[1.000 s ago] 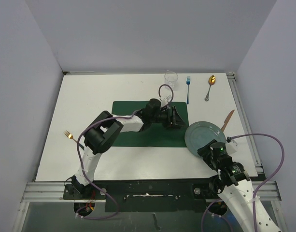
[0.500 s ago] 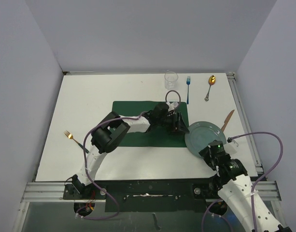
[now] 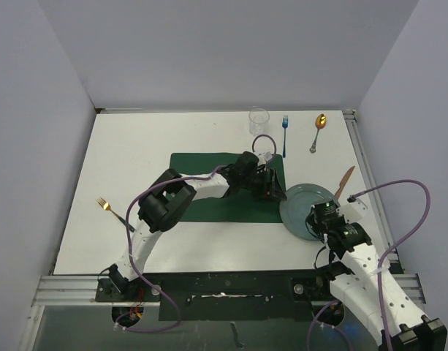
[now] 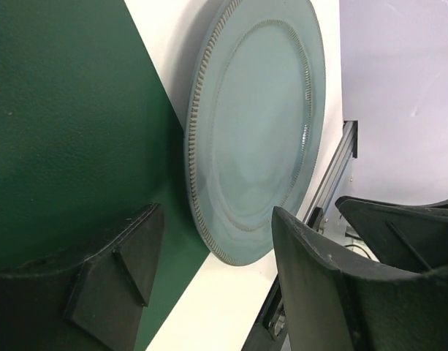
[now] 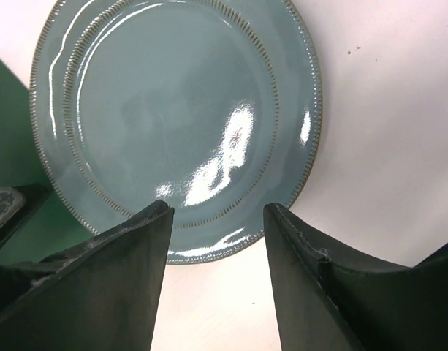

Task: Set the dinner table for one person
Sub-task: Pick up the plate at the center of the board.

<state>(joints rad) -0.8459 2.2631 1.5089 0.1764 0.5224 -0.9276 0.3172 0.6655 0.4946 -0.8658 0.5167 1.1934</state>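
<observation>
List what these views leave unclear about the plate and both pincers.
- Top view: the near rim of the plate is hidden under the right pincer; contact cannot be told.
- Top view: the fingertips of the left pincer are lost, dark against the placemat.
- Right wrist view: part of the plate's rim is cut off by the top edge.

The left gripper (image 3: 275, 189) has advanced a short way toward the near edge over the dark green placemat (image 3: 209, 164), ending just beside the left rim of the blue plate (image 3: 300, 199). Its elbow and purple cable loop (image 3: 262, 141) have moved rightward. The right gripper (image 3: 317, 219) has moved forward from the plate's near rim to above the plate's near part, with its arm extended further.
</observation>
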